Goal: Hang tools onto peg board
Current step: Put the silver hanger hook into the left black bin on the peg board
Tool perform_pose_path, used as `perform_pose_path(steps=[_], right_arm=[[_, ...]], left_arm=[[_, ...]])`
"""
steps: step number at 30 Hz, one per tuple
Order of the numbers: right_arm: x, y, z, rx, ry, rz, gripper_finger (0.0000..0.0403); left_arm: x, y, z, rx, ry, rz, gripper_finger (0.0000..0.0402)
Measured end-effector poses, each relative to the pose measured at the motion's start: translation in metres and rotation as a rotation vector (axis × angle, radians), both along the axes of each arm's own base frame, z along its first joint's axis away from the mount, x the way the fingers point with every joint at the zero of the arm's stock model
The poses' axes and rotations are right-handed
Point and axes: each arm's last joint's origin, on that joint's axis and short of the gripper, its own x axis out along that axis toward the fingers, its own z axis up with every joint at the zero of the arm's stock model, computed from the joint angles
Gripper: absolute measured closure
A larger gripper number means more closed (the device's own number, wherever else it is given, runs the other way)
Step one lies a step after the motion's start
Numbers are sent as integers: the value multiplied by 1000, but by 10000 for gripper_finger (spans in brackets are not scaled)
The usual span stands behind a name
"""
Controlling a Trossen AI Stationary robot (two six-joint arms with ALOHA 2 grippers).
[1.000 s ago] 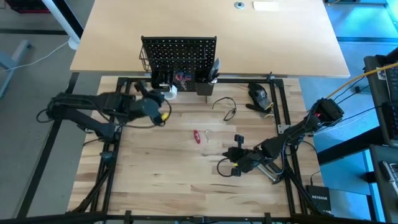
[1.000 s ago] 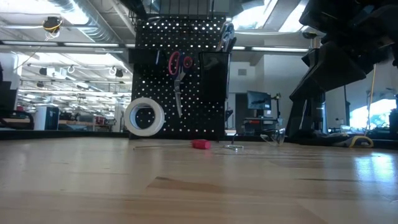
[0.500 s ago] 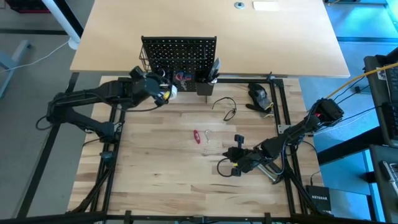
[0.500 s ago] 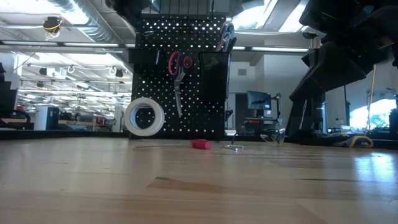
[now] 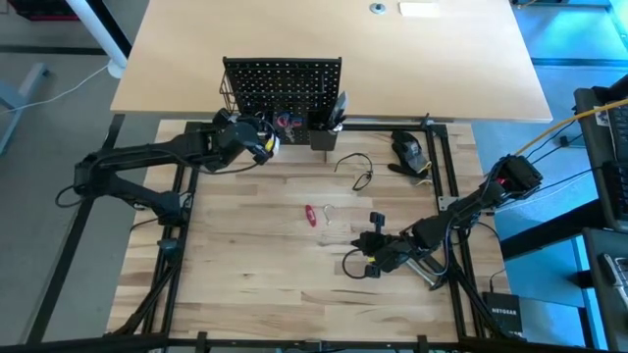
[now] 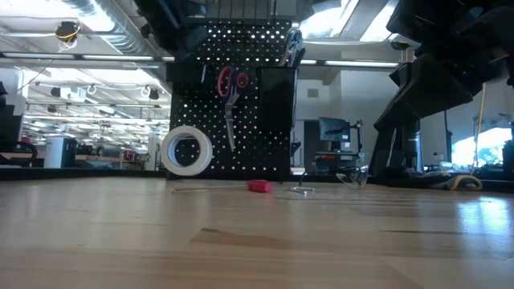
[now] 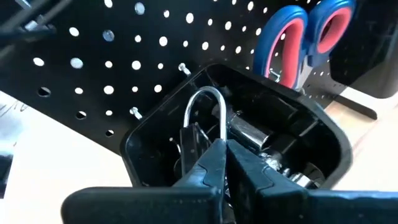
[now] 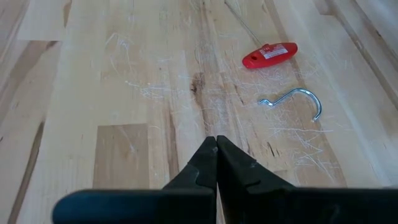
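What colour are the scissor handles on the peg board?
Red, with blue edging on the scissors, hanging on the peg board; the left wrist view shows it best.

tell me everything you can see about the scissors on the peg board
The scissors hang upright on the front of the black peg board, finger loops at the top, closed silver blades pointing down. The loops are red in the low view, with blue rims in the left wrist view. They sit above and to the right of the white tape roll and left of a black square cup. Neither gripper touches them.
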Motion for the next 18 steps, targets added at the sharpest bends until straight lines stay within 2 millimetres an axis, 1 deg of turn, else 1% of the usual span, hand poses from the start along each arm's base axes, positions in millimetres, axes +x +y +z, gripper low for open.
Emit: perform_pose_path(steps=[2, 4, 8, 10, 14, 18], right_arm=[[0, 0, 0, 0, 0, 0, 400], [0, 0, 0, 0, 0, 0, 400], [0, 0, 0, 0, 0, 0, 400], [0, 0, 0, 0, 0, 0, 400], [0, 0, 0, 0, 0, 0, 400], [0, 0, 0, 0, 0, 0, 400]], left_arm=[[1, 1, -1, 1, -6, 2, 392], [1, 1, -1, 1, -14, 3, 375], [0, -2, 0, 2, -20, -7, 326], [-2, -6, 4, 4, -28, -19, 301], [-5, -19, 20, -9, -54, -89, 265], [-12, -41, 33, -60, -54, -193, 251]])
